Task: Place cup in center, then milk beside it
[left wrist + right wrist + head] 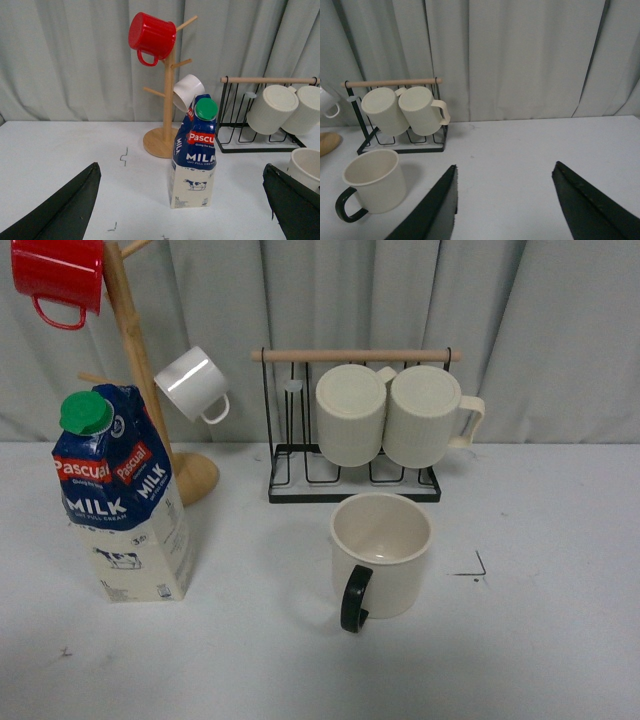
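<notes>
— Where does everything stand?

— On the pale grey tabletop (570, 660), the wooden mug tree (128, 350) and the wire rack (350, 356) line the back. The Pascual milk carton (125, 510) stands upright on the left, just in front of the tree's base. The cream cup (385, 560) sits upright in the center patch (270, 590), black handle toward the robot, well apart from the carton.

— So the cup looks done?

— I'd judge so; a black corner mark (478, 566) lies just to its right. The milk is next.

— And the claws?

— The left gripper (181, 167) is spread wide, facing the carton, nothing held. The right gripper (505, 166) is about half open and empty.

— How to do it well?

— Close on the carton's lower body, below the sloped top and green cap (87, 413). Keep it upright and set it down near the cup without touching the handle.
</notes>
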